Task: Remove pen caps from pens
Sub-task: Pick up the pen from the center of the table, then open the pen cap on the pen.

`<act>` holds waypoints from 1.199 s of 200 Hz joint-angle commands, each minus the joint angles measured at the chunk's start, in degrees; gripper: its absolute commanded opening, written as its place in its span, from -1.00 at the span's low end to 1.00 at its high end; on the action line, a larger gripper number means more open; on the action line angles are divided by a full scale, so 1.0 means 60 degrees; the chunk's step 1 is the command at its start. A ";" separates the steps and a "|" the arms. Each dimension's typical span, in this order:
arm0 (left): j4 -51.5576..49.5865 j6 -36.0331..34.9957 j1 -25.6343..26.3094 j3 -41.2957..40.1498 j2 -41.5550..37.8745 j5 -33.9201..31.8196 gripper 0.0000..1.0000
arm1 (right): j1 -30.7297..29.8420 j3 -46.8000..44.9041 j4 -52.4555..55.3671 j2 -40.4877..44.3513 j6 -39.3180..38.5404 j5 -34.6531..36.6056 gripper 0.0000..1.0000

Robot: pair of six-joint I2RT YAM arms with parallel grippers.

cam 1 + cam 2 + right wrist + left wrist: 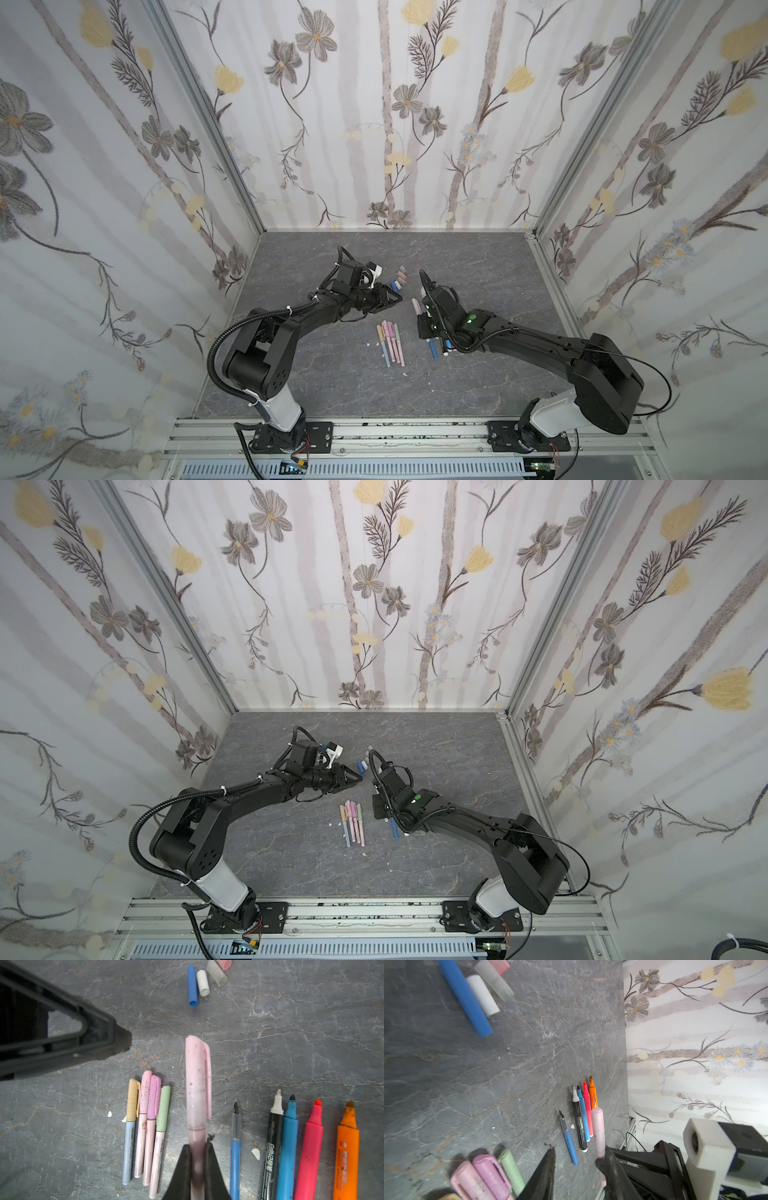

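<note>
grey veined stone table (332, 386). floral wallpaper walls (374, 104) rise from its far and side edges, with metal posts (208, 116) at its far corners. a slotted metal rail (395, 436) runs along its near edge. small white specks (256, 1154) lie on it.

orange marker (346, 1159) and blue marker (287, 1147), barrel ends beyond the right wrist view's edge

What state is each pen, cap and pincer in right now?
Pale pink plastic pen: capped, gripped.
Four slim pastel pens: capped, lying.
Five other plastic pens: uncapped, lying in a row.
Loose stubby plastic caps: off, lying.
Left pincer: open, empty.
Right pincer: shut on the pink pen.
</note>
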State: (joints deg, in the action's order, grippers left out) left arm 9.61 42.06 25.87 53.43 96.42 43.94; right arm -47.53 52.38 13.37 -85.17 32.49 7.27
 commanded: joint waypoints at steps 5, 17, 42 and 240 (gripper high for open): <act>0.1255 0.0816 0.0372 -0.0129 0.0097 0.0058 -0.22 | 0.0343 -0.0022 -0.0308 0.0048 -0.0072 -0.0298 -1.00; 0.1635 0.1081 0.0542 -0.0174 0.0166 0.0046 -0.22 | 0.0377 0.0026 -0.0372 0.0018 -0.0055 -0.0332 -1.00; 0.1925 0.1302 0.0781 -0.0076 0.0382 -0.0034 -0.22 | 0.0392 0.0145 -0.0455 -0.0011 -0.0071 -0.0396 -1.00; 0.1880 0.1109 0.0920 0.1157 0.1764 -0.0058 -1.00 | 0.0436 0.0078 -0.0636 0.0157 -0.0123 -0.0880 -1.00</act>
State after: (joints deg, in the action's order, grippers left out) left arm 20.53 49.74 31.62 59.64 106.61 43.99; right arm -44.93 53.43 11.03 -84.97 32.29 2.94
